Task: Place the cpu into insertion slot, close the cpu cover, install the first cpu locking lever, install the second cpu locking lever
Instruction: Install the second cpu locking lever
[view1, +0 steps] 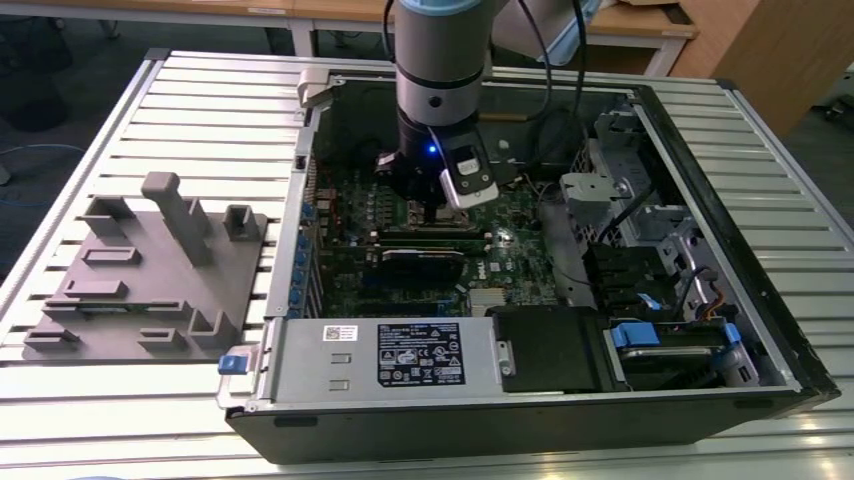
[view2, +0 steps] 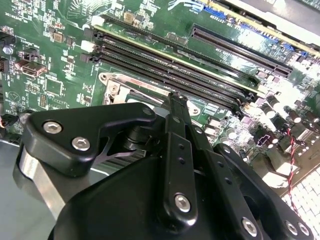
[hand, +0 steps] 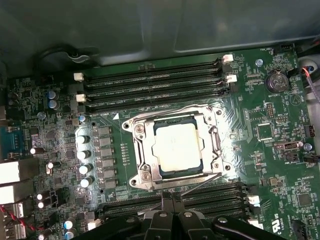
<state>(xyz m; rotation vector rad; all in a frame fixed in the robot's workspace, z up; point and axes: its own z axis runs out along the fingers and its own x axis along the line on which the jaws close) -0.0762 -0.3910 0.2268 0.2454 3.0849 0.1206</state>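
Currently: CPU Seated, Cover Closed

The cpu (hand: 176, 148) lies in the insertion slot (hand: 176, 172), framed by the cpu cover (hand: 145, 150). The end effector (hand: 172, 210) hovers just beside the socket's 6 o'clock edge in the first wrist view, fingers together, holding nothing.

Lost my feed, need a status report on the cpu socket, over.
Gripper low over the board, beside the socket. Cpu seated in the insertion slot, cpu cover down around it. Nothing lying across the socket.

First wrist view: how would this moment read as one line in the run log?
chip: seated in socket | metal cover frame: closed around chip | gripper: at socket's edge
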